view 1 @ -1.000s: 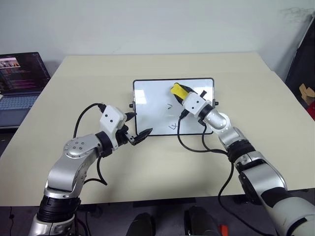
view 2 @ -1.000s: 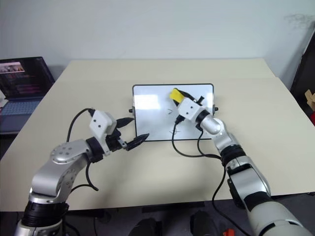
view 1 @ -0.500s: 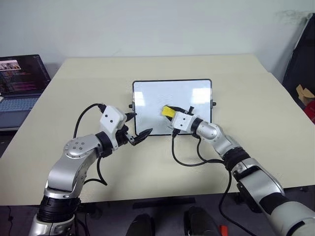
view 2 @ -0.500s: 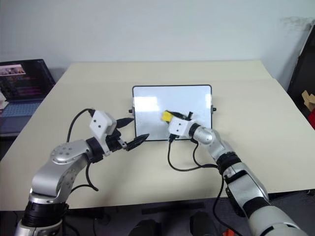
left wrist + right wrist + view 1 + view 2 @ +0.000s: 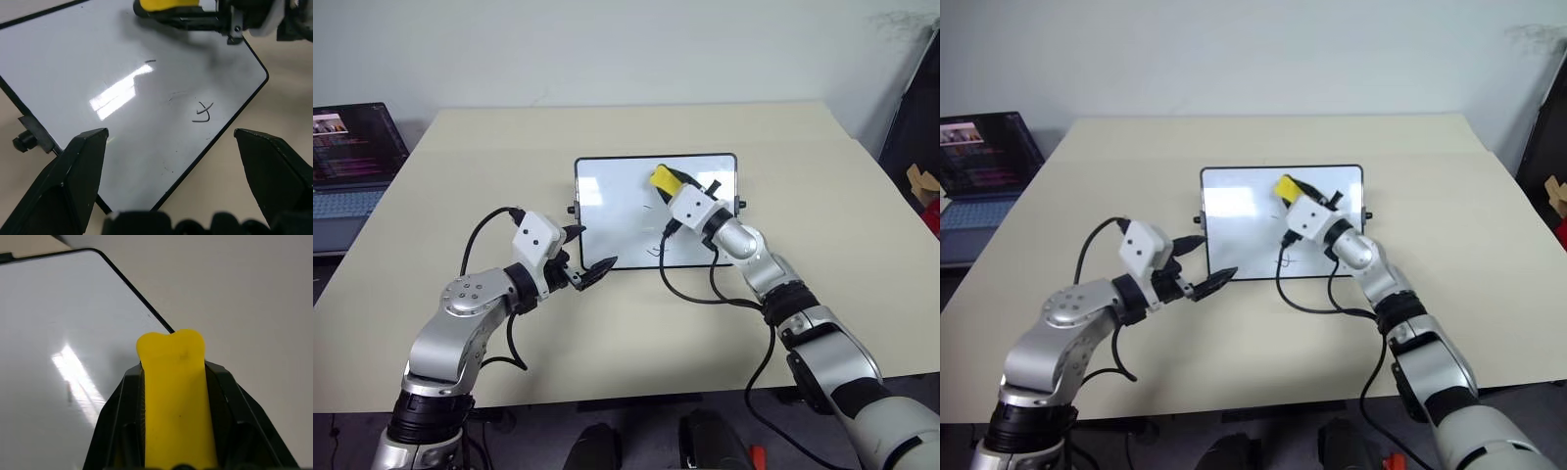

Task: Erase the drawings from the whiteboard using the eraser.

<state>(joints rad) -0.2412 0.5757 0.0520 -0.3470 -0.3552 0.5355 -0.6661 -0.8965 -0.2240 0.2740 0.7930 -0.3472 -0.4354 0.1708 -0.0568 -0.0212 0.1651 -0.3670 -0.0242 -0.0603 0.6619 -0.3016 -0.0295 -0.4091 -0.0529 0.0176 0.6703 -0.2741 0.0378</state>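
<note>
The whiteboard (image 5: 617, 201) lies flat at the table's middle. My right gripper (image 5: 672, 183) is shut on the yellow eraser (image 5: 663, 178), which sits over the board's far edge, right of centre; the eraser (image 5: 175, 396) sticks out between the black fingers. One of the drawings, a small black squiggle (image 5: 202, 112), sits by the board's near edge, with a short stroke (image 5: 150, 61) farther in and a faint smear between them. My left gripper (image 5: 590, 250) stands open at the board's near left corner, its fingertips (image 5: 93, 139) spread over the glossy surface with nothing between them.
An open laptop (image 5: 347, 157) sits on a separate surface at the far left. A cardboard box (image 5: 922, 186) shows past the table's right edge. Cables hang from both wrists onto the beige table (image 5: 489, 157).
My right gripper swept the eraser down to the board's middle and back up to the far edge. The mark at mid-board has faded. The left arm kept still.
</note>
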